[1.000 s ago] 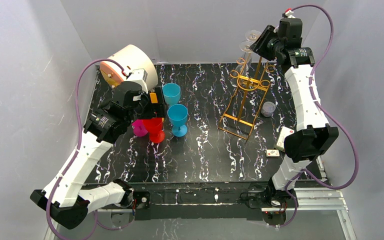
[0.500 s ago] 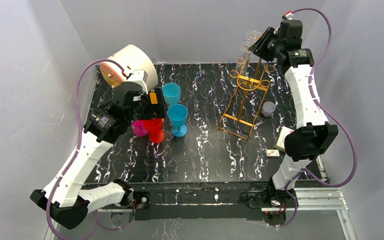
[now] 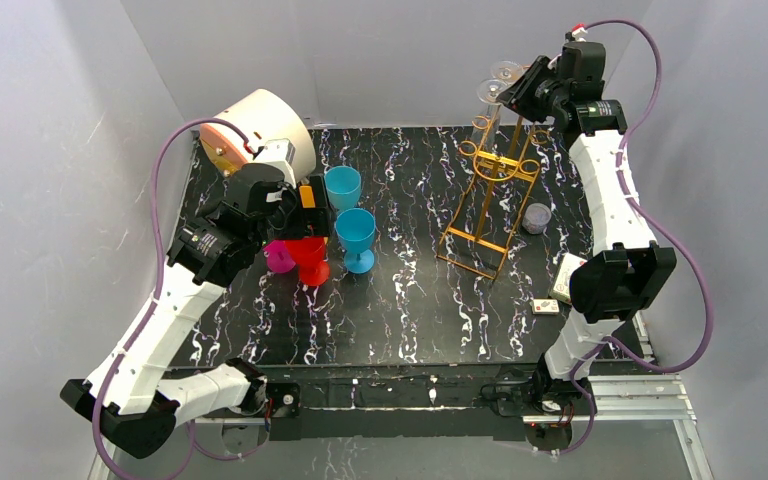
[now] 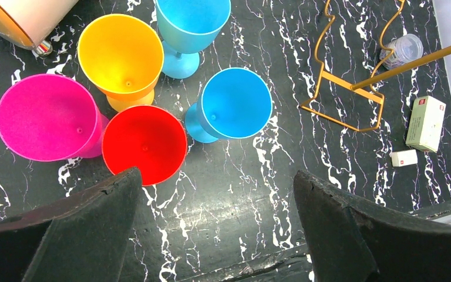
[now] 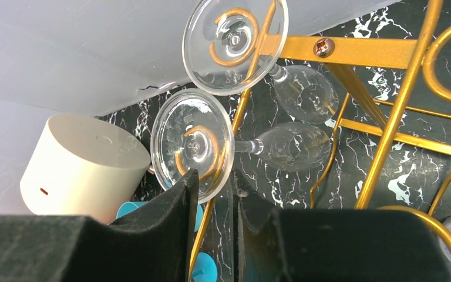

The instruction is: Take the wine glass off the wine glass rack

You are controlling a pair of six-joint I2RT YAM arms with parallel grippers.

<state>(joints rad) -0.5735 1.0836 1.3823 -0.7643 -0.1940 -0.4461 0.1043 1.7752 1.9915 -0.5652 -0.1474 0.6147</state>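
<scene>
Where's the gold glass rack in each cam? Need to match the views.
Top external: rack right of centre, toward the back.
Left wrist: rack upper right, base and one rod only.
Right wrist: rack close up, filling the right side.
Shared landmark: cream canister, back left, top-left corner, lower left, in that order.

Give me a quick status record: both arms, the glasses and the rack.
rack: gold wire wine glass rack, standing
glasses: two clear ones hang from it by their feet, nearer wine glass and farther glass
right gripper: at the nearer glass's foot, fingers a narrow gap apart, grip unclear
left gripper: fingers wide open, empty, above the red cup
task: neither glass off yet
</scene>
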